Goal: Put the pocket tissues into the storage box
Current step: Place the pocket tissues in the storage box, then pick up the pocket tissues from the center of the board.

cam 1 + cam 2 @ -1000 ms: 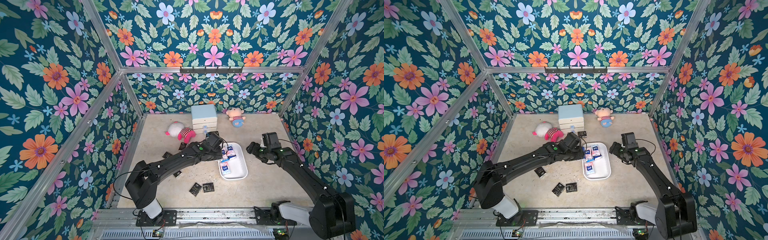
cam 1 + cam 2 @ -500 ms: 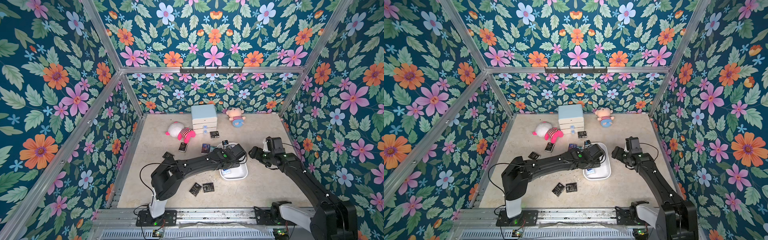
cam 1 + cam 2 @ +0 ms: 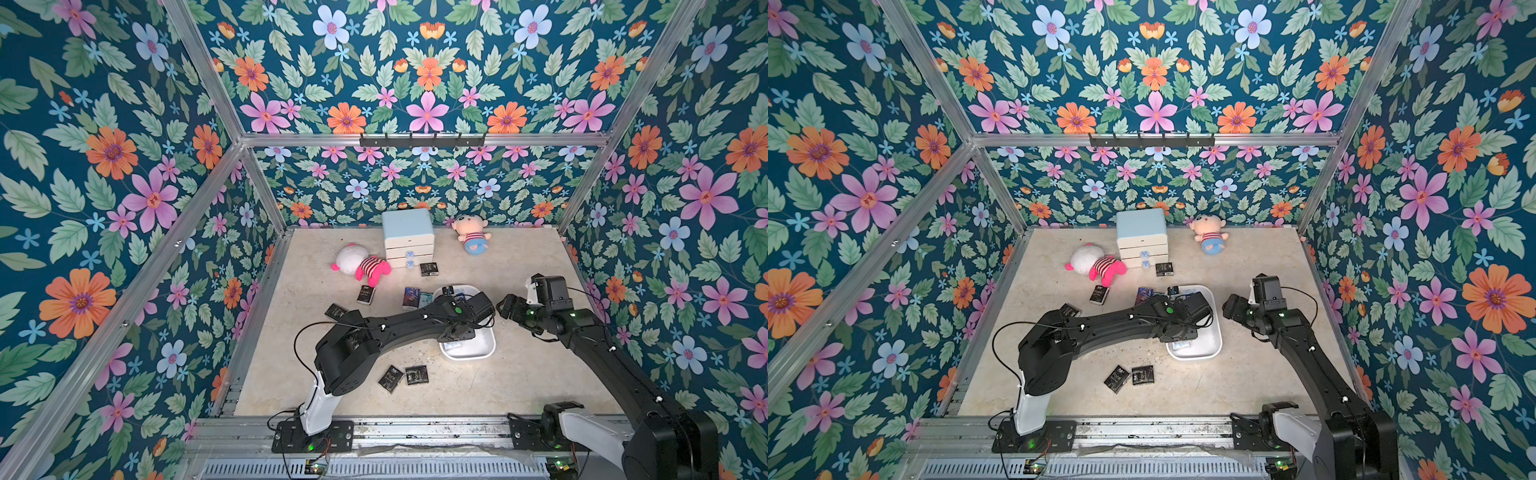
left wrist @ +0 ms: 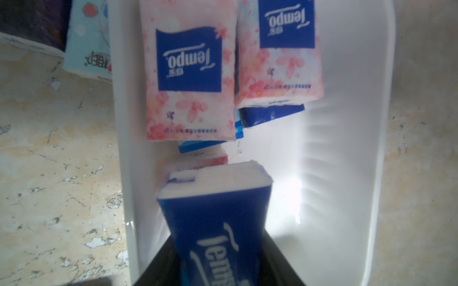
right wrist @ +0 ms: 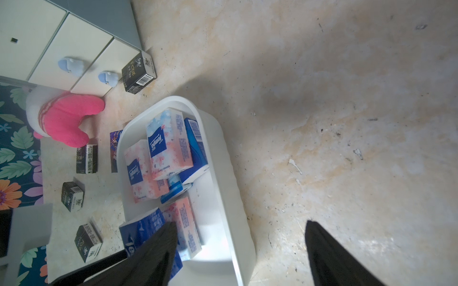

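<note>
The left gripper (image 4: 215, 250) hangs over the storage box (image 3: 478, 353), which sits just toward 3 o'clock of the table's (image 3: 519, 374) middle. Its jaws are pinched on a dark blue packet (image 4: 213, 205), held end-down above the box floor. That looks like the drop-off; the next move, I'd say, needs only an opening and a clean lift without nudging the stack. The right gripper (image 5: 240, 222) hovers wide and empty at the box's 3 o'clock. Inside I count three pink packets (image 5: 171, 146) and at least two blue packets (image 5: 195, 148). Loose on the table are six black packets (image 3: 417, 375), plus one dark patterned packet (image 3: 411, 298) and one light blue packet (image 3: 426, 300), both at the box's 10 o'clock.
</note>
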You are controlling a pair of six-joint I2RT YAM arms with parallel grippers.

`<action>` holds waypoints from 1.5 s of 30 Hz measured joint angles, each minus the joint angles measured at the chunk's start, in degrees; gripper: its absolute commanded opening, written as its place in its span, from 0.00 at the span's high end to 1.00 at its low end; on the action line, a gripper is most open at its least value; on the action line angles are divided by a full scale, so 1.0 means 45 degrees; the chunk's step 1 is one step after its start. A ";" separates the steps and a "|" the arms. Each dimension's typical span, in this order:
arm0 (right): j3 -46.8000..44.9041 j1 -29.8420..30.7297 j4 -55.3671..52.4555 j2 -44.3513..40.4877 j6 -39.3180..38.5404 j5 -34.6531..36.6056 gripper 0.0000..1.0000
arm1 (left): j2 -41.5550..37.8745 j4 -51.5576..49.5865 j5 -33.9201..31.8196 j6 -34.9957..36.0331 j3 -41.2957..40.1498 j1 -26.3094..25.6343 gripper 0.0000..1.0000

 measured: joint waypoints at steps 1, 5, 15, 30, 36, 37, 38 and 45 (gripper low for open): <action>0.0005 0.0000 0.0000 0.0029 -0.0005 0.0000 0.14 | 0.0005 -0.0097 -0.0005 0.0000 0.0010 0.0000 0.50; 0.0097 0.0000 0.0000 0.0219 -0.0044 -0.0044 0.14 | 0.0097 -0.0384 -0.0029 -0.0044 0.0136 0.0000 0.43; 0.0340 0.0000 -0.0024 0.0267 -0.0238 -0.0058 0.15 | 0.0325 -0.1447 -0.0403 -0.0175 0.1379 0.0005 0.27; 0.1049 0.0185 -0.0185 0.0753 0.0160 -0.0865 0.16 | -0.2939 -0.0291 -0.0602 0.1821 -0.1520 0.3235 0.21; 0.0787 0.0267 -0.0068 0.0651 0.0457 -0.1049 0.13 | -0.3419 0.1248 0.0107 0.3895 -0.2773 0.4911 0.17; 0.0709 0.0277 -0.0044 0.0636 0.0510 -0.1059 0.13 | -0.3337 0.1486 0.0311 0.4303 -0.2807 0.5149 0.16; 0.0651 0.0277 0.0000 0.0627 0.0597 -0.1078 0.13 | -0.3215 0.1700 0.0457 0.4653 -0.2798 0.5323 0.16; 0.0238 0.0296 0.0277 0.0437 0.1452 -0.1035 0.13 | -0.1496 0.2686 0.1637 0.6737 -0.2244 0.6455 0.17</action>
